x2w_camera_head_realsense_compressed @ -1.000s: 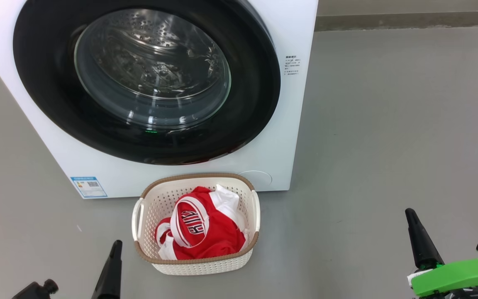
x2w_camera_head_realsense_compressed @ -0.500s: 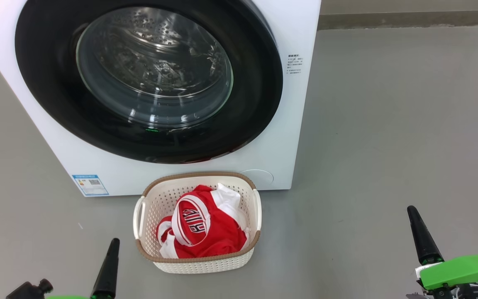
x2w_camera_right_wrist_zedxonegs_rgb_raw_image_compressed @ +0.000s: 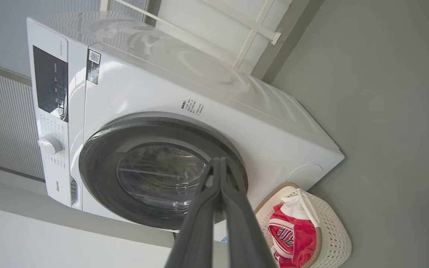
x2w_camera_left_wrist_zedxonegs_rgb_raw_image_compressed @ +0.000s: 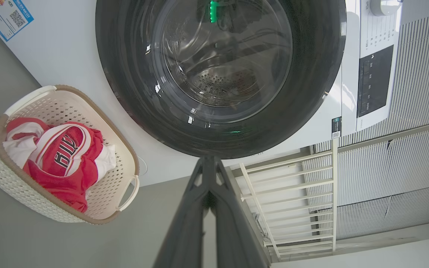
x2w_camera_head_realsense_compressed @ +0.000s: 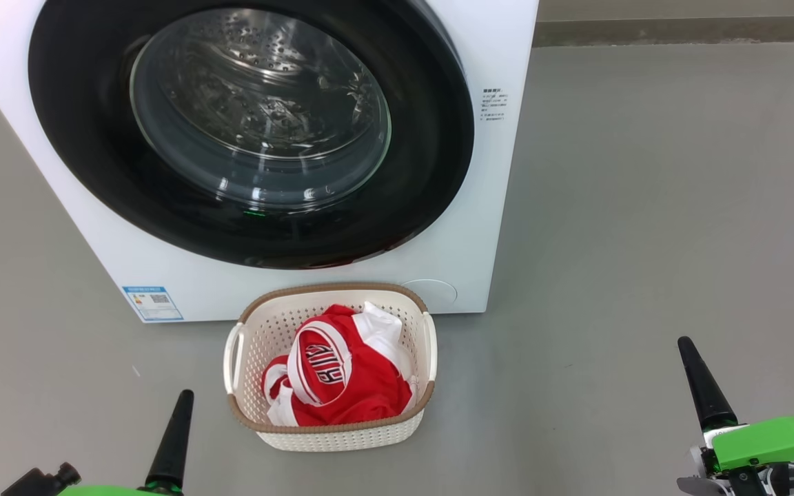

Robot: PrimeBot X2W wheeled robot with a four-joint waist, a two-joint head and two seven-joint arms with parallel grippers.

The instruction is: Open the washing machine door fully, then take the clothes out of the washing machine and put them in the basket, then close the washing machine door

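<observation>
clothes (x2w_camera_head_realsense_compressed: 342,375) in basket (x2w_camera_head_realsense_compressed: 333,441), right of left gripper (x2w_camera_head_realsense_compressed: 185,395)

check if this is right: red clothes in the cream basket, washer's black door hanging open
The head view shows the round glossy black door shut, not open. The red fabric clothes do lie in the cream perforated plastic basket.

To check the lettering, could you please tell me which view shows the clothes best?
The head view looks down on the clothes in the basket. The left wrist view shows them sideways; the right wrist view crops them.
</observation>
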